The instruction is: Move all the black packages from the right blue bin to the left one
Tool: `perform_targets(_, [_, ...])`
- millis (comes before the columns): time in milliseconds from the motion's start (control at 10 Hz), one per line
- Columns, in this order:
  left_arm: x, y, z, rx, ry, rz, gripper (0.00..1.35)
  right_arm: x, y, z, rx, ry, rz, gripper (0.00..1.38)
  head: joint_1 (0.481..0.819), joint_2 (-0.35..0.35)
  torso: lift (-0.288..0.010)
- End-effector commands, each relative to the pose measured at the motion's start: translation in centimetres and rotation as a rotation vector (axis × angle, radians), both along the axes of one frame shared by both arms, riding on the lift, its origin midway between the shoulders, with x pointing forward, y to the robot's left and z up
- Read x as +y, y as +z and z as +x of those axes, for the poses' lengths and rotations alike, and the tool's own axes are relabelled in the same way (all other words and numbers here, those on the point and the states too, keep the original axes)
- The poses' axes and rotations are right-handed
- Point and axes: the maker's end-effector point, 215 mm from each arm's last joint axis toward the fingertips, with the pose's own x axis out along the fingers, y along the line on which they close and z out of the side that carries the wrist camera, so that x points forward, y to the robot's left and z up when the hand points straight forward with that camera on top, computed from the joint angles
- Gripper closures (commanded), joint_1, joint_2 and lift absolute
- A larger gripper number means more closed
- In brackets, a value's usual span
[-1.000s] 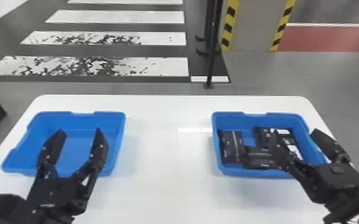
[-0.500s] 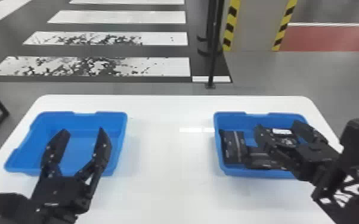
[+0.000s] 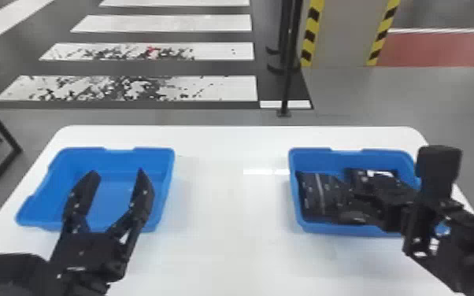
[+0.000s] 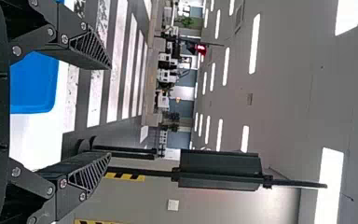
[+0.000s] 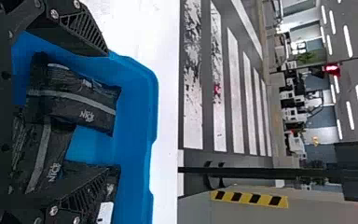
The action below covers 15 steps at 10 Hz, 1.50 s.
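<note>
Over the left blue bin, my left gripper stands open, holding nothing; its fingers are wide apart around the left gripper in its wrist view. The right blue bin holds several black packages: one at its left side, another at the back, partly covered by my right arm. My right gripper is low over this bin. In the right wrist view the right gripper is open, with one package lying across another beyond its fingers, and a third by the lower finger.
Both bins stand on a white table, with a wide stretch of tabletop between them. Behind the table's far edge a black post stands on the floor. A dark metal frame is at the far left.
My right gripper has swung leftward from the right part of the right bin, its arm now covering much of that bin. The left gripper has barely moved.
</note>
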Motion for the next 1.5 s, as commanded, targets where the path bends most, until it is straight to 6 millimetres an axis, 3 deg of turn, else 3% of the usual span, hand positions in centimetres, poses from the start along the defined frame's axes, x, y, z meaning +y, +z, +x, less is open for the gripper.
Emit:
perform_targets(0, [0.0, 0.0, 0.1, 0.000, 0.000, -0.001, 0.41, -0.5, -2.2, 1.0, 0.046, 0.001, 0.003, 0.16, 0.695, 0.017, -0.140])
perform_targets(500, [0.1, -0.1, 0.1, -0.003, 0.002, 0.000, 0.41, -0.3, -5.0, 3.2, 0.074, 0.016, 0.023, 0.16, 0.695, 0.010, -0.140])
perform_targets(1400, [0.0, -0.2, 0.2, -0.005, 0.000, 0.001, 0.41, 3.4, -7.6, 4.1, 0.111, 0.098, 0.041, 0.24, 0.695, 0.053, -0.140])
